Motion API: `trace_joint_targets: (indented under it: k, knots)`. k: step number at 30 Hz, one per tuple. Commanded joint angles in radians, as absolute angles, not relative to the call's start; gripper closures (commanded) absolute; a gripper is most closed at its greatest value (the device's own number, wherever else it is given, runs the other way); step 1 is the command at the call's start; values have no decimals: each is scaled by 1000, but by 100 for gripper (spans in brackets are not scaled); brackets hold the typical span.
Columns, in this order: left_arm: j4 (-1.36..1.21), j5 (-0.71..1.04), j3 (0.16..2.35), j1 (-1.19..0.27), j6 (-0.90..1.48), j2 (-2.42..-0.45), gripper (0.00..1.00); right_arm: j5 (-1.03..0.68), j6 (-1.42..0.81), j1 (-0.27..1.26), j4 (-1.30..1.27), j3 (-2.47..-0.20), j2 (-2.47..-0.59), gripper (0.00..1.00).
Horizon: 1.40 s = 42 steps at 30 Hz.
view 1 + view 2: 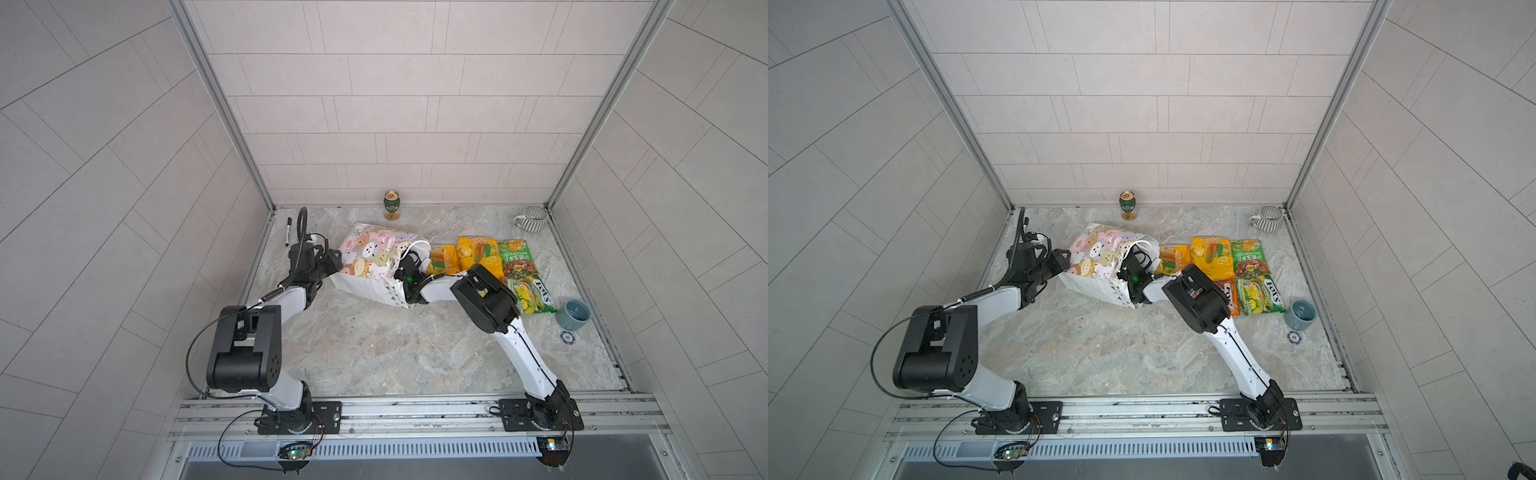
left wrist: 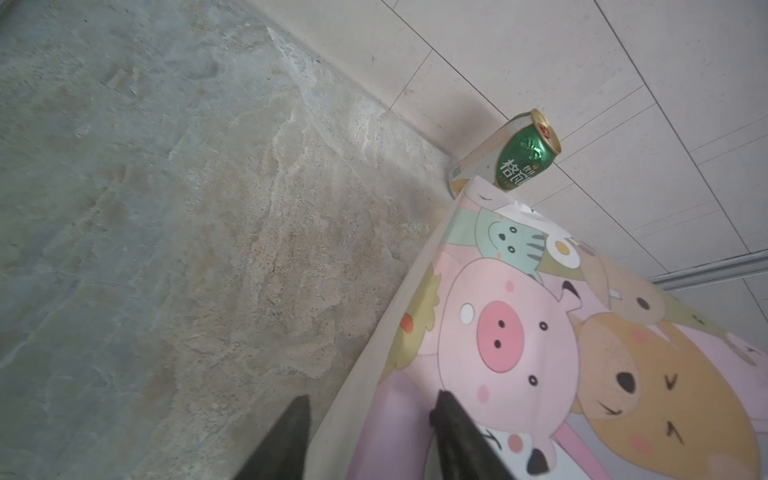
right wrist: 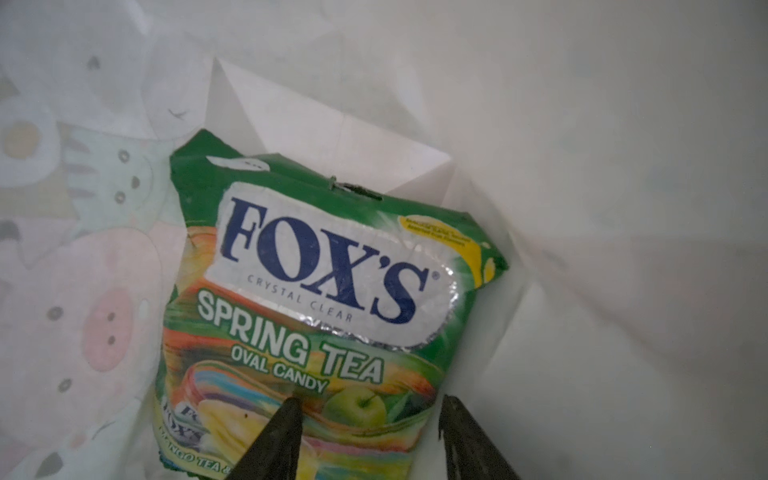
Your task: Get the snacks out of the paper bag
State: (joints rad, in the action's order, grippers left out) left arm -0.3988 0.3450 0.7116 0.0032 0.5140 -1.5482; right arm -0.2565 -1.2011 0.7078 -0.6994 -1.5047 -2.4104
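The paper bag [image 1: 374,259] [image 1: 1100,257] lies on its side, mouth towards the right. My left gripper [image 2: 374,395] [image 1: 334,262] is at its closed end. One finger lies on the printed pig face [image 2: 507,332]. The other finger is beside the white fold, and I cannot tell whether they pinch it. My right gripper [image 3: 370,398] is inside the bag, its fingers hidden in both top views. It is open, straddling the near corner of a green FOX'S packet [image 3: 324,282]. Several snacks lie right of the bag: yellow-orange [image 1: 478,253], green [image 1: 515,255] and a FOX'S packet [image 1: 530,295].
A green-and-gold can [image 1: 391,203] [image 2: 525,153] stands by the back wall behind the bag. A striped mug [image 1: 532,218] is in the back right corner. A blue cup [image 1: 573,313] and a chip [image 1: 566,336] sit near the right edge. A pen [image 1: 287,232] lies back left.
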Motion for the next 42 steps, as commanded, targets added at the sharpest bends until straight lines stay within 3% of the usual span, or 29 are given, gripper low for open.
trace_joint_targets:
  k: [1,5,7,17,30,35,42]
  knots:
    - [-406,354,698,-6,473,-1535,67,-263,-1188,704,-684,-1481,-2351,45]
    - [-389,325,706,-4,457,-1498,85,-259,-1164,704,-675,-1457,-2315,45]
    - [-395,339,712,3,461,-1492,100,-261,-1157,703,-684,-1439,-2299,45]
    - [-285,313,819,18,428,-1358,100,-225,-1090,702,-621,-1311,-2133,45]
    - [-159,512,999,40,242,-1379,100,-181,-981,680,-555,-1163,-2010,46]
    - [-121,444,997,43,155,-1308,100,-166,-940,676,-535,-1121,-1970,46]
    - [-148,659,1025,63,49,-1358,100,-194,-961,646,-611,-1090,-1974,50]
